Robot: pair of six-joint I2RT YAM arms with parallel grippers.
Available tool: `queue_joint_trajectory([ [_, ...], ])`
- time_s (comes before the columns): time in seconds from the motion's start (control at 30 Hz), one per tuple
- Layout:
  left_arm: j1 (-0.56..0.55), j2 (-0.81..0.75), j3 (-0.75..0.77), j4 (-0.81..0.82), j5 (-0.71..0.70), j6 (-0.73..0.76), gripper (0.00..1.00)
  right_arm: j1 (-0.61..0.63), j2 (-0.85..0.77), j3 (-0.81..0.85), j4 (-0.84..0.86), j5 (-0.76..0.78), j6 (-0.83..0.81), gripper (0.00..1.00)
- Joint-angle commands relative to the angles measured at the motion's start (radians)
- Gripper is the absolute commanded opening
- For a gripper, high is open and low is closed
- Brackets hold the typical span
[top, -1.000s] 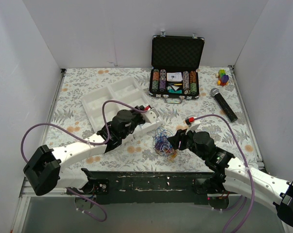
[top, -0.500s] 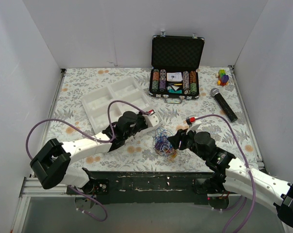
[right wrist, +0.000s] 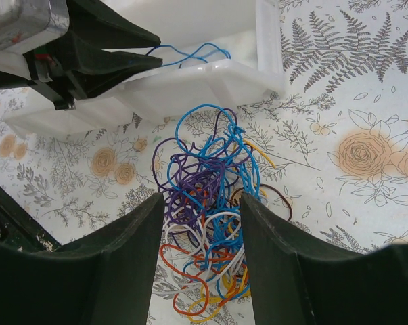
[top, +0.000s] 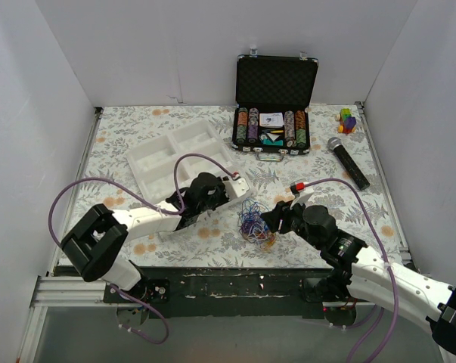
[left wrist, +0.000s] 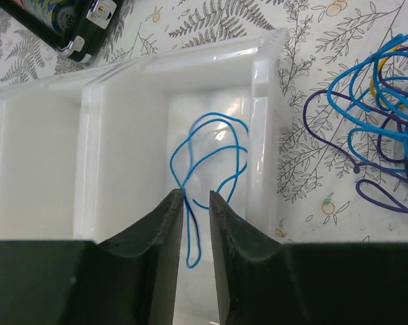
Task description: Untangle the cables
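The cables form a fist-sized tangle (top: pixel 252 223) of blue, purple, orange, white and yellow wires on the floral table, close to the near edge. My right gripper (top: pixel 267 219) is open, and in the right wrist view its fingers straddle the tangle (right wrist: pixel 214 210). One separate blue cable (left wrist: pixel 210 156) lies as a loose loop in the near-right compartment of the white tray (left wrist: pixel 129 135). My left gripper (left wrist: pixel 195 195) hovers over it, jaws slightly apart, with the loop's end between them. The left gripper (right wrist: pixel 153 57) and blue cable (right wrist: pixel 190 53) also show in the right wrist view.
The white compartment tray (top: pixel 163 162) lies left of centre. An open black poker-chip case (top: pixel 277 113) stands at the back. A microphone (top: pixel 347 162) and a small coloured toy (top: pixel 348 119) lie at the right. White walls enclose the table.
The left arm's shoulder and elbow have swung right and forward, and its gripper has come down at the tray's near-right corner. The right arm and the tangle have hardly moved.
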Motion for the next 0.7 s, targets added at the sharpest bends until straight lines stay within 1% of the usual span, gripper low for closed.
queue_joint_trajectory([
  [0.0, 0.007, -0.018, 0.064, -0.068, 0.065, -0.026, 0.36, -0.003, -0.004, 0.003, 0.028, 0.015, 0.003, 0.57],
  [0.07, 0.007, -0.021, 0.092, -0.106, 0.08, -0.035, 0.54, -0.003, 0.0, 0.004, 0.031, 0.014, 0.005, 0.57],
  [0.1, 0.007, -0.025, 0.107, -0.128, 0.08, -0.044, 0.55, -0.003, 0.002, 0.003, 0.033, 0.014, 0.003, 0.57],
  [0.27, 0.009, -0.082, 0.155, -0.181, 0.08, -0.095, 0.55, -0.003, 0.003, 0.012, 0.031, 0.008, 0.002, 0.57],
  [0.3, 0.009, -0.097, 0.159, -0.188, 0.114, -0.103, 0.56, -0.003, 0.003, 0.012, 0.03, 0.009, 0.002, 0.57],
  [0.47, 0.007, -0.176, 0.208, -0.22, 0.143, -0.15, 0.55, -0.002, 0.011, 0.018, 0.025, 0.009, 0.0, 0.57],
  [0.53, 0.009, -0.192, 0.227, -0.266, 0.158, -0.178, 0.55, -0.005, 0.016, 0.021, 0.025, 0.009, 0.0, 0.57],
  [0.67, 0.009, -0.22, 0.253, -0.251, 0.156, -0.224, 0.54, -0.003, 0.017, 0.026, 0.022, 0.006, 0.0, 0.57],
])
